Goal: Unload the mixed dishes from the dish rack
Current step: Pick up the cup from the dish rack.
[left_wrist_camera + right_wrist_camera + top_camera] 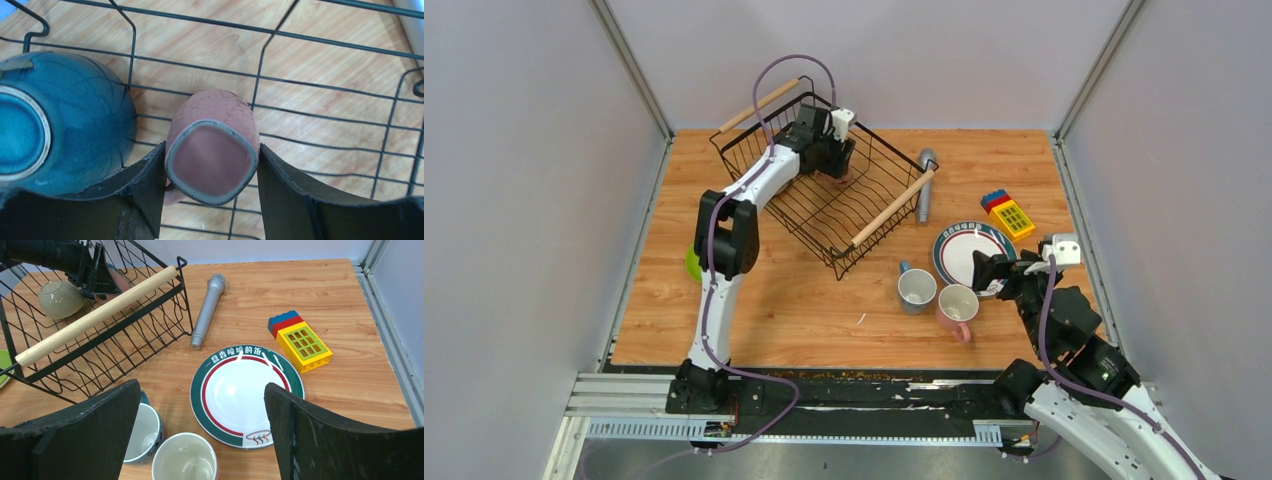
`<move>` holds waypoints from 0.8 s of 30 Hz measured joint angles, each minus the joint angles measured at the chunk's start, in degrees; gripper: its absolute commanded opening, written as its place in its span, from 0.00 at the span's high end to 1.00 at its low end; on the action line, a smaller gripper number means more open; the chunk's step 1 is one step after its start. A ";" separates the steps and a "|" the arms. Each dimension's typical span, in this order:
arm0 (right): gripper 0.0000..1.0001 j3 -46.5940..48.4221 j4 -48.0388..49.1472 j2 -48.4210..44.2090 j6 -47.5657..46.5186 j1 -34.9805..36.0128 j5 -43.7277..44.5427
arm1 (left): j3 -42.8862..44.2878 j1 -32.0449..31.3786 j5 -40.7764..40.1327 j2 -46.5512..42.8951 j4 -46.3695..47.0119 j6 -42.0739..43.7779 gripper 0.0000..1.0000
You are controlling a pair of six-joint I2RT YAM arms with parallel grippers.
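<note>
The dish rack [894,206] stands at the back of the table. My left gripper [829,165] reaches down into it. In the left wrist view its fingers [150,175] press both sides of a pink mug [212,150] that lies base-up on the rack wires. A teal bowl [60,125] sits upside down just left of it. A beige bowl [60,299] is also in the rack [95,315]. My right gripper [984,272] hangs open and empty over a white plate [240,390] with a teal and red rim, a blue-grey mug [145,432] and a second pink mug [185,460].
A grey cylinder [927,185] lies right of the rack. A yellow-red-blue toy block [1009,213] is behind the plate [969,250]. A lime-green plate [692,262] lies at the table's left, partly behind the left arm. Grey walls close in three sides.
</note>
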 measured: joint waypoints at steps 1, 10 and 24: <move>0.05 0.00 0.00 0.11 0.00 0.00 -0.26 | -0.59 0.00 0.02 -0.76 -0.42 -0.17 0.69; 0.05 0.02 0.44 1.05 1.60 0.00 -4.04 | -4.87 0.00 0.20 -11.52 -2.71 -4.09 0.75; 0.05 3.91 9.90 9.51 11.82 0.00 -24.11 | -25.57 0.02 6.56 -38.42 2.89 -20.13 0.77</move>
